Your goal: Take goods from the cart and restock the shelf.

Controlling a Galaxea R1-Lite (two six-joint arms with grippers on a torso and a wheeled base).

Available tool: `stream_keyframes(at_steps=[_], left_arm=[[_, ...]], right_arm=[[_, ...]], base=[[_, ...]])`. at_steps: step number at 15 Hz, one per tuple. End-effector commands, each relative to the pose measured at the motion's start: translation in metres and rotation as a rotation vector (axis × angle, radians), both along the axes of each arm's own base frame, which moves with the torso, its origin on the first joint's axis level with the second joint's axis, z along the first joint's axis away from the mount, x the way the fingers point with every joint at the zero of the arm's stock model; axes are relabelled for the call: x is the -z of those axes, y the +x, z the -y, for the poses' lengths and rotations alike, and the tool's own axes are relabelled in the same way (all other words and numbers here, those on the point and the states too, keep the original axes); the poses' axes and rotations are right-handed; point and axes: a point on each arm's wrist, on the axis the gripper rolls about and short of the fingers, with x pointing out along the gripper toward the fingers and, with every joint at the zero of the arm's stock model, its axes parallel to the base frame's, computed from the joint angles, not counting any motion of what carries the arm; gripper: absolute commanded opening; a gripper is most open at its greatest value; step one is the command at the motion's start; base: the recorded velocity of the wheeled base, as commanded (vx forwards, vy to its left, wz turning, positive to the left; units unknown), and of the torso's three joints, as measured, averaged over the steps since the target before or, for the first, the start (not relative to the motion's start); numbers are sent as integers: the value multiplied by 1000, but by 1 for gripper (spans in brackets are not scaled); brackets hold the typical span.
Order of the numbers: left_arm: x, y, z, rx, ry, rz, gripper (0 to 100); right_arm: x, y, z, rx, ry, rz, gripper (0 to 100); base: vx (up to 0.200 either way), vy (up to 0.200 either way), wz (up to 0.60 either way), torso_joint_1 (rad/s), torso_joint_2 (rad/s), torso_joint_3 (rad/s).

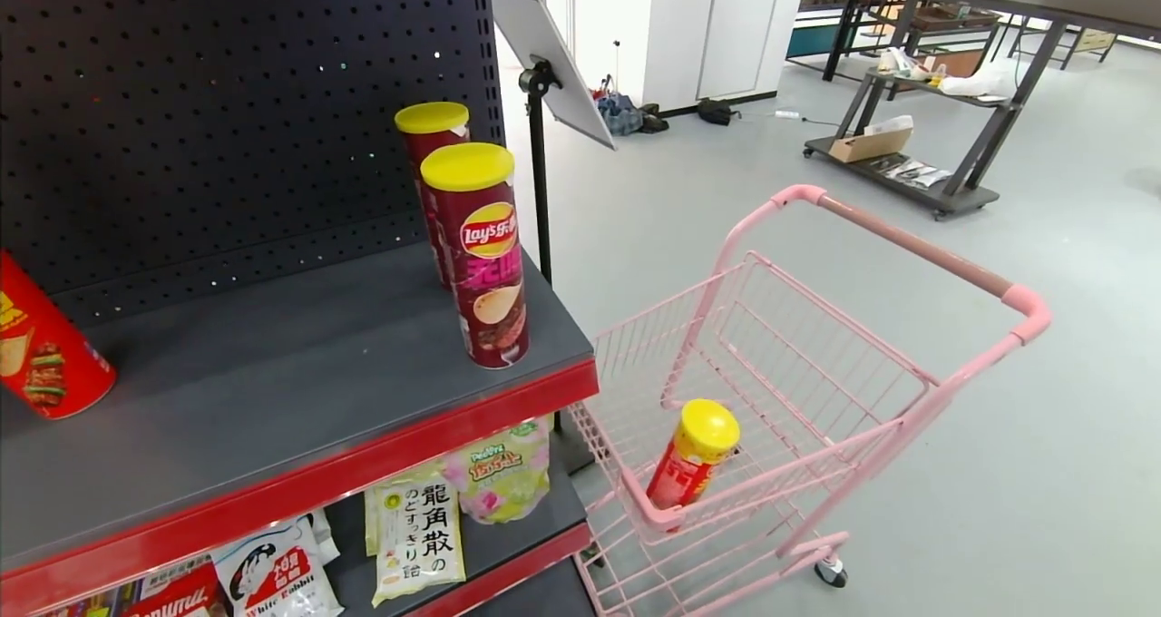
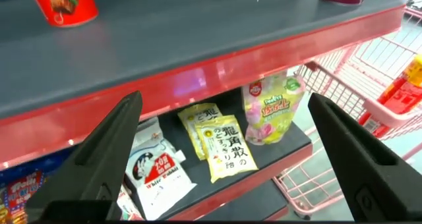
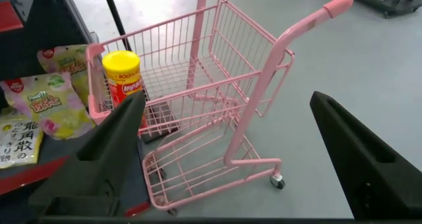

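A pink wire cart stands to the right of the shelf and holds one red chip can with a yellow lid, leaning in the basket's near corner. Two maroon chip cans with yellow lids stand upright at the right end of the grey shelf board; a red can stands at its left. My left gripper is open, facing the shelf's red front edge. My right gripper is open in front of the cart, with the red can beside one finger.
The lower shelf holds candy and snack bags. A tilted board on a black stand rises behind the shelf's right end. Open grey floor lies to the right of the cart, with a black rolling table far back.
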Motion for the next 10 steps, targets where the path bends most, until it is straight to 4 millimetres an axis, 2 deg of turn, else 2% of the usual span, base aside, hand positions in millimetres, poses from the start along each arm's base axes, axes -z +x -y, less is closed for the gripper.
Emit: stream_keyframes(at_steps=[1, 7, 10], left_arm=[[0, 0, 0, 0, -1, 0, 100], [0, 0, 0, 0, -1, 0, 100], [0, 0, 0, 0, -1, 0, 100]], right_arm=[[0, 0, 0, -1, 0, 1, 100], [0, 0, 0, -1, 2, 1, 100], [0, 0, 0, -1, 0, 1, 100]], base=[[0, 0, 0, -149, 364, 217], [0, 0, 0, -146, 398, 242], [0, 0, 0, -175, 531, 342]])
